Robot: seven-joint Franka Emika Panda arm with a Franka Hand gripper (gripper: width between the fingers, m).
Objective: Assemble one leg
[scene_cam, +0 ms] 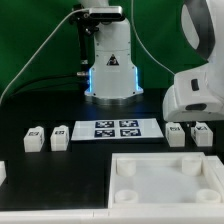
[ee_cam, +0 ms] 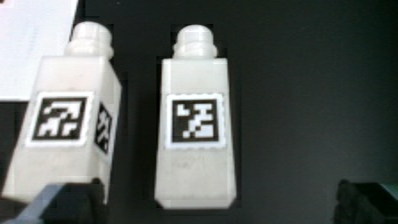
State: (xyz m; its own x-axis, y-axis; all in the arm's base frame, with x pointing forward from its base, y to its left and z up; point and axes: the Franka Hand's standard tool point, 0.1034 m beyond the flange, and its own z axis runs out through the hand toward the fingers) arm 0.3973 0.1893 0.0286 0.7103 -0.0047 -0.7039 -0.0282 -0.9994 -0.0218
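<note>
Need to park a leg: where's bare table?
Widest bare patch: the black table at the exterior view's left, bordered by the left legs and the tray-like part. That view's right is crowded: the right legs sit beneath the arm.

A robotics lab: upper centre, a white robot base point(scene_cam: 110, 60) with a glowing blue strip on each side stands on a black counter point(scene_cam: 60, 185), green backdrop point(scene_cam: 30, 40) behind, the marker board point(scene_cam: 115, 129) mid-frame.
</note>
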